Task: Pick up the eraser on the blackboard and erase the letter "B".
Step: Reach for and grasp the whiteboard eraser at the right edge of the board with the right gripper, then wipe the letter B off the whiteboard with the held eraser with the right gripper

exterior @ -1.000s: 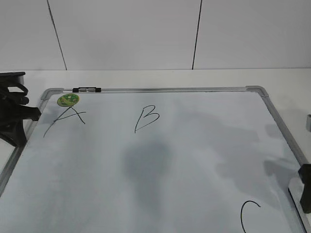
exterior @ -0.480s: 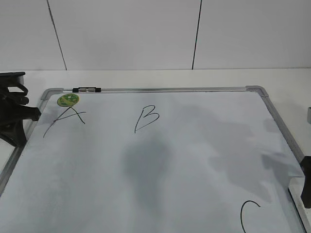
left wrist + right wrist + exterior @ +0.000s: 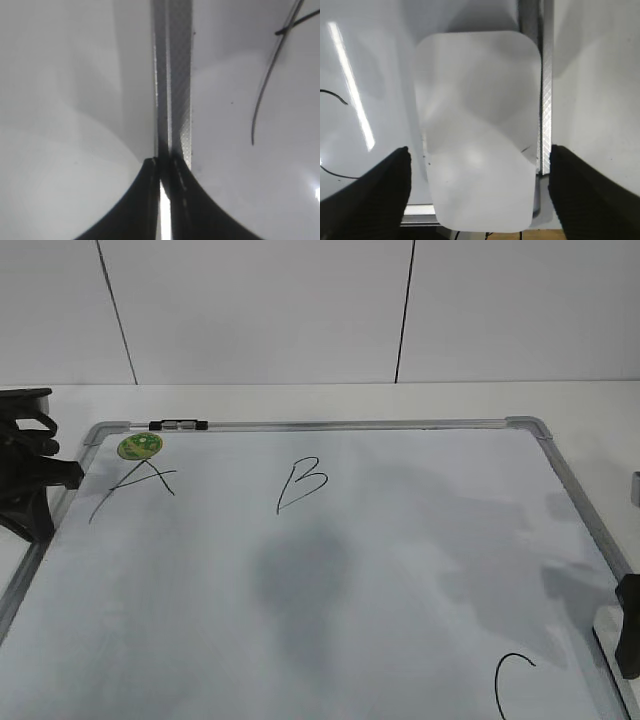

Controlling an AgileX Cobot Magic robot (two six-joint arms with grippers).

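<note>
Right gripper [image 3: 479,165] spread wide over the eraser [image 3: 477,130]; left gripper [image 3: 161,165] pressed together at the board frame.

Eraser: white, smooth, rounded-rectangular block, lying flat in the blackboard [image 3: 330,620] corner, its 3 o'clock edge just beside the grey frame rail; dark fingers [image 3: 375,195] flank it at 9 and 3 o'clock, whether touching cannot be told. In the exterior view the eraser is barely visible at the lower right edge. Letter "B" [image 3: 302,484], thin slanted black strokes, sits intact toward 12 o'clock on the board, with "A" [image 3: 135,486] and a green sticker [image 3: 140,446] toward 10 o'clock and "C" [image 3: 512,685] toward 5 o'clock.
</note>
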